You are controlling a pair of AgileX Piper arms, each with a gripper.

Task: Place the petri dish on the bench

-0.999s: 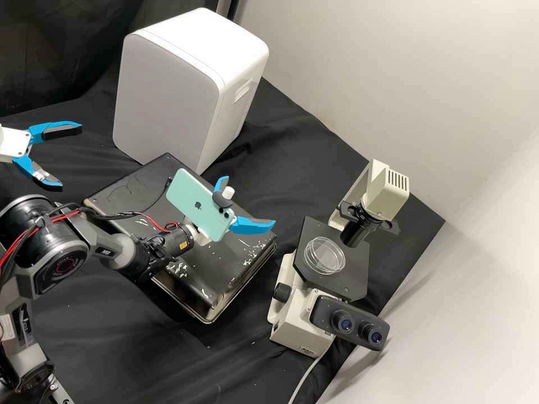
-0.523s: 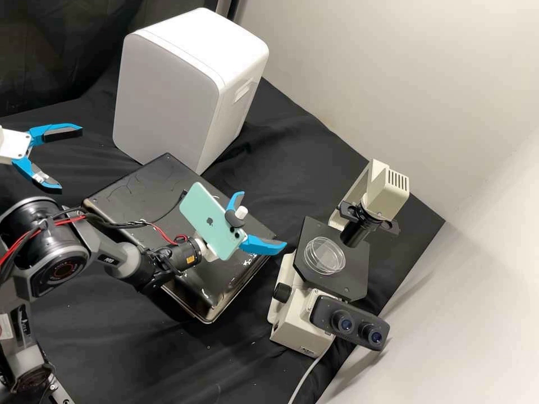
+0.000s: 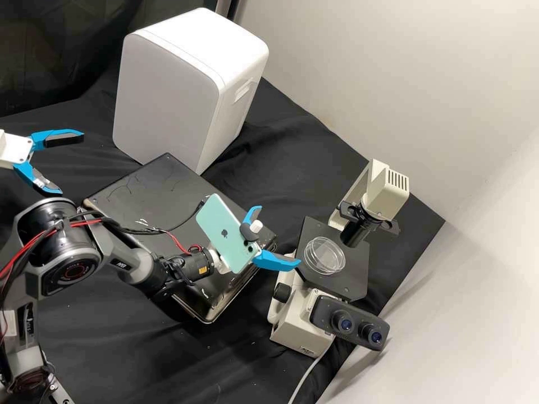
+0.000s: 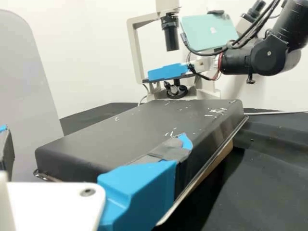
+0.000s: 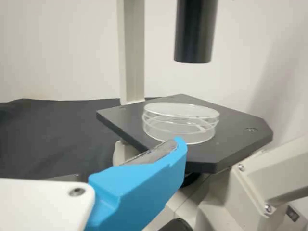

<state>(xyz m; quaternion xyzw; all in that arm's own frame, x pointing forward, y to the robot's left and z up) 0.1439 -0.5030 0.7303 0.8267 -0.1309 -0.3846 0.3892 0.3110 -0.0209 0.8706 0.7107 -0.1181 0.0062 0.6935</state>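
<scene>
On the microscope stage, at about 4 o'clock in the high view, the dish sits flat and untouched, not yet on the counter.

Over the last second the right gripper has travelled from above the tray towards 4 o'clock. Its fingers are spread and hold nothing, and the lower finger now reaches the stage's near edge, just beside the dish at its 9 o'clock. In the right wrist view that finger lies level with the dish's wall, close in front of it. The dish itself has not shifted. I judge the approach still under way: the fingers must yet straddle the rim and close before any lift to the counter can start.

The left gripper has barely stirred at the 9 o'clock edge, its fingers also released and empty.

A phone on the right wrist bears a small logo. The arm's labels are too small to make out, and no other writing is legible.
</scene>
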